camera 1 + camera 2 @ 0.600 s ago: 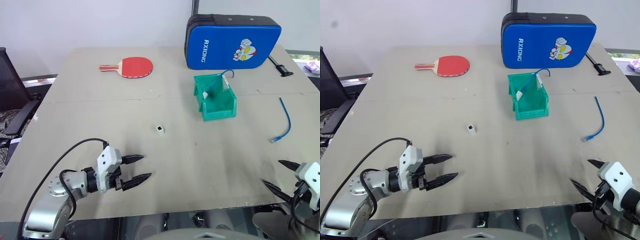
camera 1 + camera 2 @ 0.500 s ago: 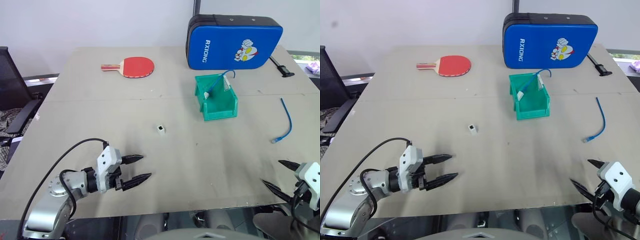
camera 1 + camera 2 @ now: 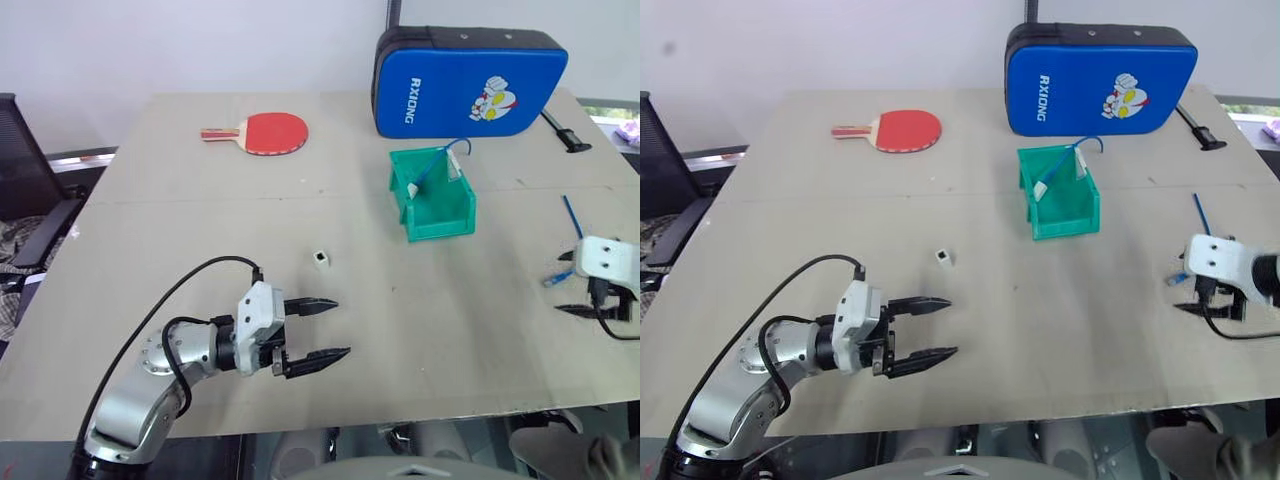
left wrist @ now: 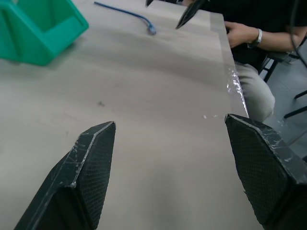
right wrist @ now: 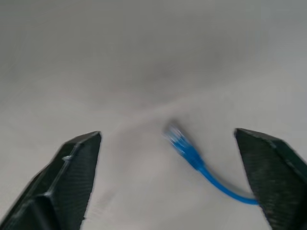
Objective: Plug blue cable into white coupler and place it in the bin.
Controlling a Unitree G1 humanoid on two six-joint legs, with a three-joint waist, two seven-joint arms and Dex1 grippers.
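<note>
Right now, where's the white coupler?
The white coupler lies loose near the table's middle in the head views, ahead of the open left gripper and to the near left of the green bin.

place: looks like an office or lab test room | evidence: plain white wall behind a large bare grey table | black office chair at the table's left | seated person at the far edge in the left wrist view
</note>
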